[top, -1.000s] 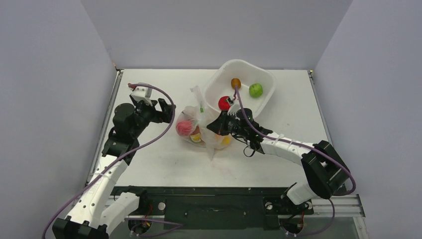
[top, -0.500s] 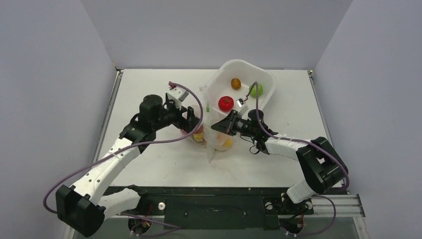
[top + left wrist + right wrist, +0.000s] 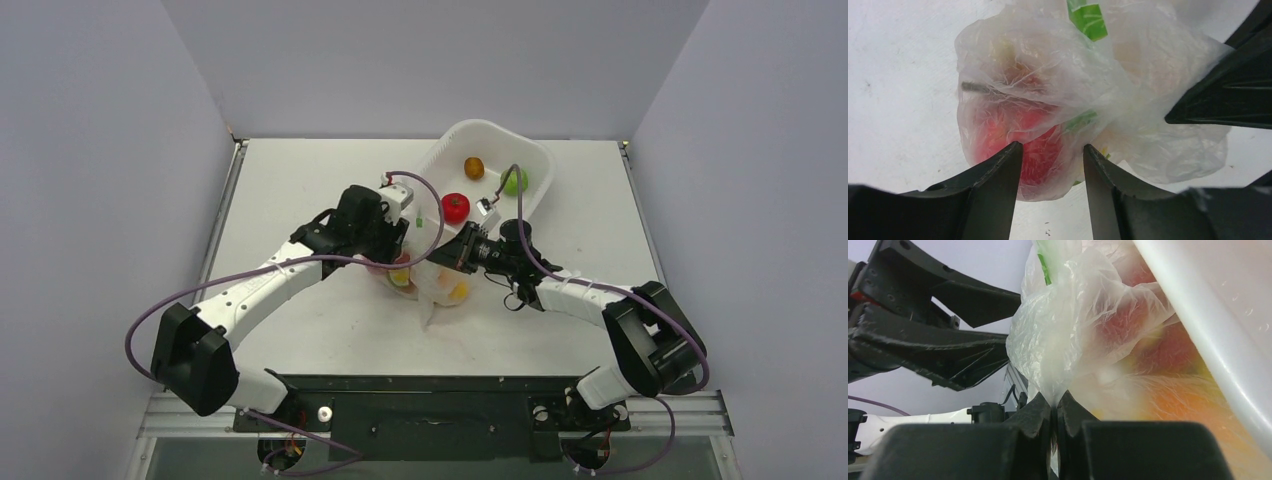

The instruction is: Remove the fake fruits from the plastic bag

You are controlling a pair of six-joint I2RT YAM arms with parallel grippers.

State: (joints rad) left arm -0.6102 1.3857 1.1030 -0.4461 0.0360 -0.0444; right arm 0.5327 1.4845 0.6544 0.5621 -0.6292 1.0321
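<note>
Near the middle of the overhead frame, the plastic bag (image 3: pixel 430 290) lies crumpled on the white tabletop (image 3: pixel 300 180), just below and left of the white tub (image 3: pixel 445 155) at upper centre. Both arms extend to it. The left end effector (image 3: pixel 388 258) meets the bag's left side from the lower left, and the right end effector (image 3: pixel 452 262) meets its upper right side from the lower right.

Seen from the left wrist, the left end effector (image 3: pixel 1051 146) is released, its two dark fingers (image 3: pixel 993 185) spread apart. The bag's lower bulge reaches down the frame between them. A reddish fruit (image 3: pixel 1033 135) shows through the film there, wider than the gap. Whether the fingers press the film cannot be told.

Seen from the right wrist, the right end effector (image 3: pixel 1054 407) is clenched on a thin pinch of the bag's film, jaws together at bottom centre. Above it the bag swells toward the upper right, with red shapes and an orange-yellow fruit (image 3: pixel 1193 410) visible through the film. The bag rests against the tub's wall, which runs down the right of that frame. The left arm's black fingers fill the left side, close beside the bag.

Inside the tub, overhead, a red round fruit (image 3: pixel 456 207) sits by the lower-left wall. A brown oval fruit (image 3: pixel 474 167) is above it and a green apple (image 3: pixel 514 181) to the right.
</note>
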